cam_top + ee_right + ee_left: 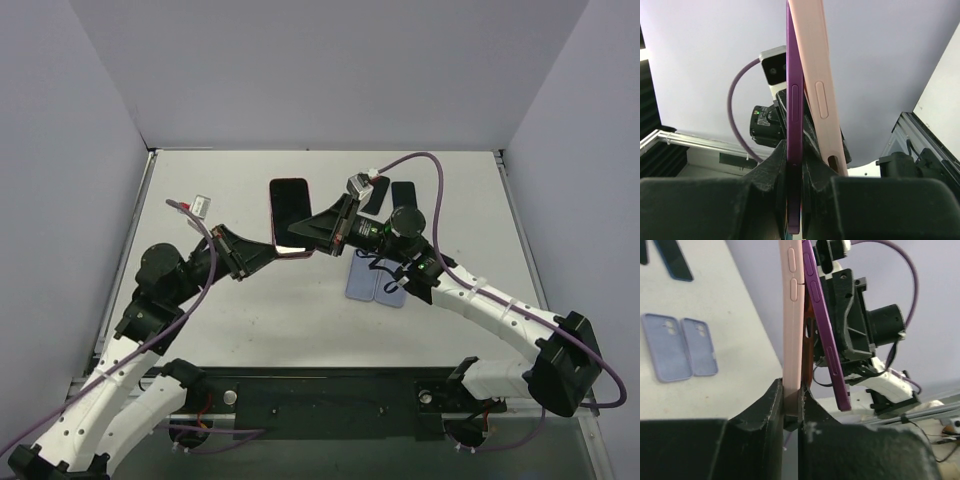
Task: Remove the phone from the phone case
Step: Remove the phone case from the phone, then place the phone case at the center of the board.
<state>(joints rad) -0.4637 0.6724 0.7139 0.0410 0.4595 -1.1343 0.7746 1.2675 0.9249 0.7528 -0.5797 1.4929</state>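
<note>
Black base rail (330,385) fronts a white table (250,310) walled in pale grey (320,70), above which the left gripper (791,405) clamps the pink phone case (794,315) and the right gripper (795,160) clamps the purple phone (794,100), the two splayed apart at one end.

White links (495,315), black joints (560,360), purple cables (440,170); left tool (791,390), right tool (795,155) black.

walls (330,70): plain pale lavender panels, beyond and on both sides of the left gripper (278,250) | table (250,320): white, matte, below it | light: even, faint soft shadows on table
</note>
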